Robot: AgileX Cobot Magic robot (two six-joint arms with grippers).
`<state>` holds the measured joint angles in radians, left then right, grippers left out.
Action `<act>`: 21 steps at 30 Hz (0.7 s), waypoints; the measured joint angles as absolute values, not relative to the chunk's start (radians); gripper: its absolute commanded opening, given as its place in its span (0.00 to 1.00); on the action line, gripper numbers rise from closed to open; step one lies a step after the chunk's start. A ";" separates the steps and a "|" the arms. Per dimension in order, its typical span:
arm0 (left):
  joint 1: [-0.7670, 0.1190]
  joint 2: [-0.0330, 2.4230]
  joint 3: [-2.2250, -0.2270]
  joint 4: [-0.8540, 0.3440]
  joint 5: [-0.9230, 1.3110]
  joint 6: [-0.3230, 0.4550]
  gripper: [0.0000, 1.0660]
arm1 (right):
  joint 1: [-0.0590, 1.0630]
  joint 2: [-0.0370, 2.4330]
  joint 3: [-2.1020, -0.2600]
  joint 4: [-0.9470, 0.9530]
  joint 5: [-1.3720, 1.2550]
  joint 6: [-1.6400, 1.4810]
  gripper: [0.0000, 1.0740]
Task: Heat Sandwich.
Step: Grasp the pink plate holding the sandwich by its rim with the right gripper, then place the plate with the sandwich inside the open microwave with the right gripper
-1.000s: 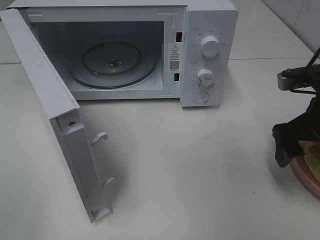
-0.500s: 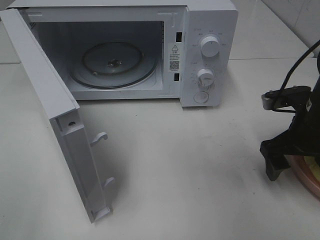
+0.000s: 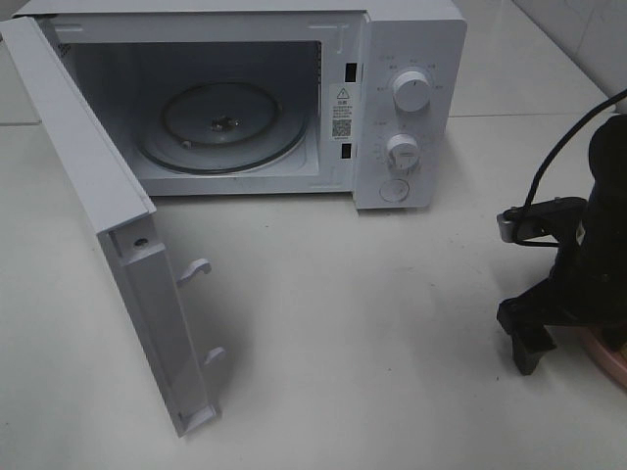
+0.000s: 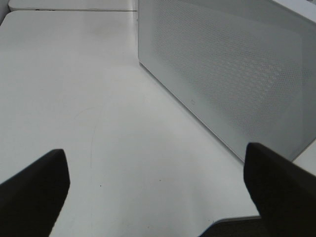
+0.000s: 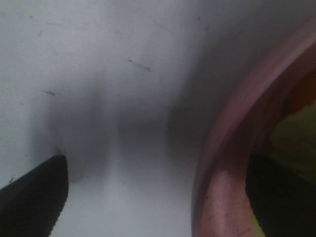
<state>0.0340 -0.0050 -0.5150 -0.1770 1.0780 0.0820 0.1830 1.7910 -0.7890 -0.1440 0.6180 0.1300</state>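
- A boxy white microwave oven point(image 3: 411, 39) sits at 12 o'clock on the pale desk point(image 3: 343, 313), its door point(image 3: 69, 147) swung out towards 8 o'clock.
- The right pincer point(image 5: 158, 195) is spread, straddling the rim of the round pink plate point(image 5: 232, 148) at 4 o'clock.
- The lettuce-filled sandwich point(image 5: 294, 133) lies on that plate, mostly hidden.
- The left pincer point(image 4: 155, 190) is spread above the desk, near the door's perforated panel.
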 measured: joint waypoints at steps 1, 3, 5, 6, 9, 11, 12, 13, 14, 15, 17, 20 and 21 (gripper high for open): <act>0.034 -0.005 -0.515 -0.177 1.078 0.082 0.83 | 0.183 1.792 -0.789 -0.144 0.618 0.130 0.78; 0.034 -0.005 -0.515 -0.177 1.078 0.082 0.83 | 0.183 1.789 -0.789 -0.144 0.617 0.130 0.74; 0.034 -0.005 -0.515 -0.177 1.078 0.082 0.83 | 0.183 1.789 -0.789 -0.144 0.617 0.132 0.68; 0.034 -0.005 -0.515 -0.177 1.078 0.082 0.83 | 0.183 1.790 -0.789 -0.144 0.617 0.133 0.65; 0.034 -0.005 -0.515 -0.177 1.078 0.082 0.83 | 0.183 1.790 -0.789 -0.154 0.617 0.146 0.50; 0.034 -0.005 -0.515 -0.177 1.078 0.082 0.83 | 0.183 1.790 -0.789 -0.207 0.617 0.201 0.29; 0.034 -0.005 -0.515 -0.177 1.078 0.082 0.83 | 0.183 1.790 -0.789 -0.207 0.617 0.201 0.29; 0.034 -0.005 -0.515 -0.177 1.078 0.082 0.83 | 0.183 1.790 -0.789 -0.232 0.617 0.225 0.21; 0.034 -0.005 -0.515 -0.177 1.078 0.082 0.83 | 0.183 1.790 -0.789 -0.251 0.617 0.243 0.13; 0.034 -0.005 -0.515 -0.177 1.078 0.082 0.83 | 0.183 1.790 -0.789 -0.272 0.617 0.264 0.07; 0.034 -0.005 -0.515 -0.177 1.078 0.082 0.83 | 0.183 1.790 -0.789 -0.292 0.617 0.289 0.00; 0.034 -0.005 -0.515 -0.177 1.078 0.082 0.83 | 0.183 1.790 -0.789 -0.301 0.618 0.295 0.00; 0.034 -0.005 -0.515 -0.177 1.078 0.082 0.83 | 0.183 1.790 -0.789 -0.301 0.618 0.295 0.00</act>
